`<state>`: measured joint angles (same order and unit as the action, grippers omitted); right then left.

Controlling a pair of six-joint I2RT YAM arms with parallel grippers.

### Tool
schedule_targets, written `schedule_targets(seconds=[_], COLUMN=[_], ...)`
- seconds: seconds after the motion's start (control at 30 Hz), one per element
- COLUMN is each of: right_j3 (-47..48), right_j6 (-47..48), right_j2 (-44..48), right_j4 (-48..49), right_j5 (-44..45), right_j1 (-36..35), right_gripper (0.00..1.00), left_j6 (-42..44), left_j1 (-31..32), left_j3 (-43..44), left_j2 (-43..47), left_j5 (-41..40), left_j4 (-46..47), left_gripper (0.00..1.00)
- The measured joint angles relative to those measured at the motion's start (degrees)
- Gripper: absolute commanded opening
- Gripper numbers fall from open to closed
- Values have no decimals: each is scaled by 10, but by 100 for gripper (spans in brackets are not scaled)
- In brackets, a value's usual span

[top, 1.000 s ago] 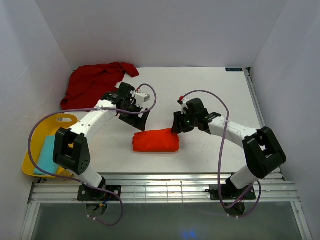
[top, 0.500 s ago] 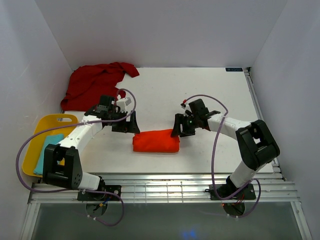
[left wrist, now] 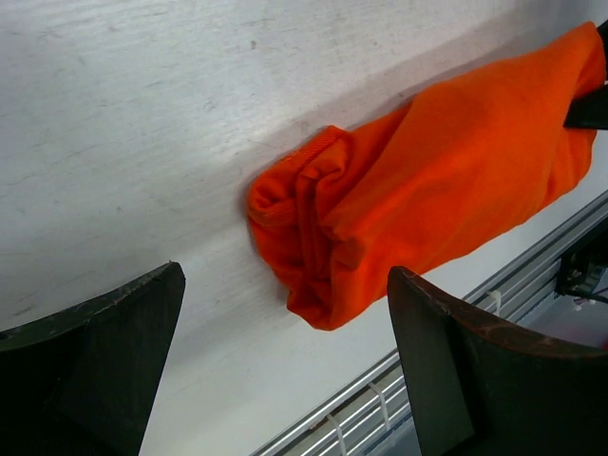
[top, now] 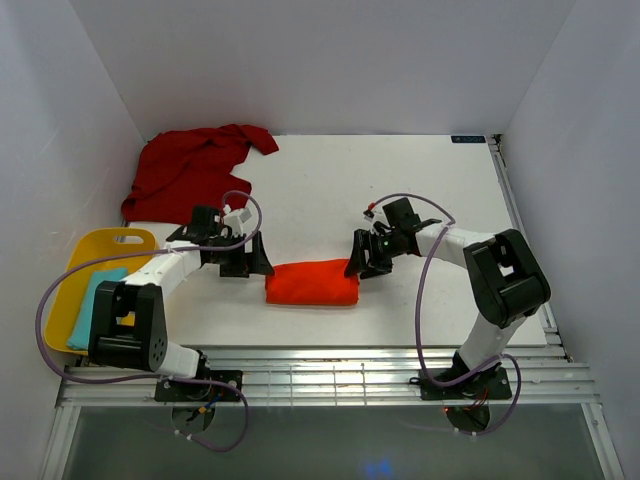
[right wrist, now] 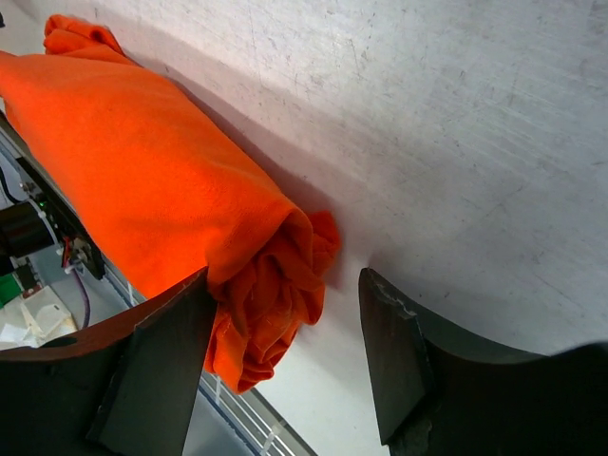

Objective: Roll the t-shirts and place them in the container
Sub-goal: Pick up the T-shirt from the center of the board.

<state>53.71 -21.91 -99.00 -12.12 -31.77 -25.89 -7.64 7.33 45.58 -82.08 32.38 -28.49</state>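
Reaching in from both sides, I have my two arms low over the white table (top: 420,180), and the orange t-shirt (top: 312,282) lies rolled into a short fat bundle between them, near the front edge. My left arm runs from its base at the near left out along the table, forearm almost flat, wrist turned in toward the roll's left end. The left gripper (top: 250,262) sits just beside that end, fingers spread wide with nothing held. On the left wrist camera the open left gripper (left wrist: 285,274) frames the end of the orange t-shirt (left wrist: 446,190), its layers showing as a loose spiral of folds, and neither finger (left wrist: 104,351) presses the cloth.

My right arm bends out to the right, elbow high, forearm angling back left and down to the roll's other end. The right gripper (top: 362,262) is also spread and grips nothing. On the right wrist view the right gripper (right wrist: 283,280) straddles the bunched, crumpled end of the orange t-shirt (right wrist: 142,161); one finger (right wrist: 161,370) overlaps the fabric's edge, and I cannot tell whether it touches.

The dark red t-shirt (top: 190,165) lies in a rumpled heap at the far left corner, unrolled, close behind the left gripper and well apart from the right one. A yellow tray (top: 130,237) with a pale blue cloth (top: 95,300) in it sits at the left edge.
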Motion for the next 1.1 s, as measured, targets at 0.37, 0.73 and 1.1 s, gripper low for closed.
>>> schedule_targets(seconds=[0.37, 0.73, 1.1], right_j3=[1, -37, -86], right_j6=[30, 18, -45], right_j2=[-14, -1, 19], right_j4=[4, 53, 132], right_j5=[-30, -43, -40], right_j1=[0, 0, 0], right_gripper=[65, 65, 64], left_j6=[1, 0, -24], left_j1=[-27, -24, 4], left_j3=[-21, -20, -31], left_j2=[-2, -51, -64], left_j5=[29, 42, 76], left_j4=[29, 31, 58], left_gripper=[97, 93, 89])
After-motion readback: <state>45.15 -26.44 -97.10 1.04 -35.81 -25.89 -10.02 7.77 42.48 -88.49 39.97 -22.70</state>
